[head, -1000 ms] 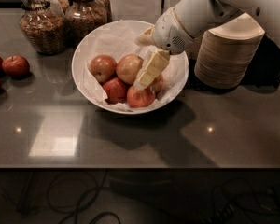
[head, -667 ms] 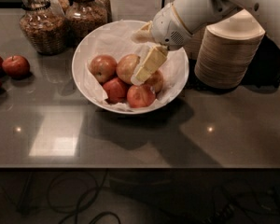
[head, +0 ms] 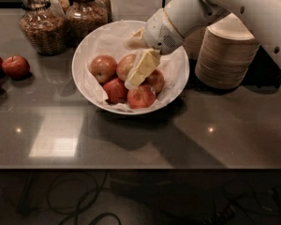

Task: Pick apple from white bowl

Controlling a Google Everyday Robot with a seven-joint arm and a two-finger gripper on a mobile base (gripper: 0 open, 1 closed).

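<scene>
The white bowl (head: pixel 84 55), lined with crumpled white paper, stands in the middle of the dark counter and holds several apples. The apple (head: pixel 124 64), pale yellow-orange, lies near the bowl's centre among darker red apples (head: pixel 115 91). My gripper (head: pixel 132 63) reaches down into the bowl from the upper right. Its cream fingers (head: pixel 143 68) are spread apart. The near finger lies across the apple's right side and the far one sits behind it. Nothing is lifted.
A stack of beige disposable bowls (head: pixel 227 55) stands right of the bowl, under my arm. Several glass jars (head: pixel 42 25) stand at the back left. Loose red apples (head: pixel 15 66) lie at the left edge of the counter.
My gripper has shifted left across the bowl, and its near finger now covers the pale apple's right side. The apples have not moved.
</scene>
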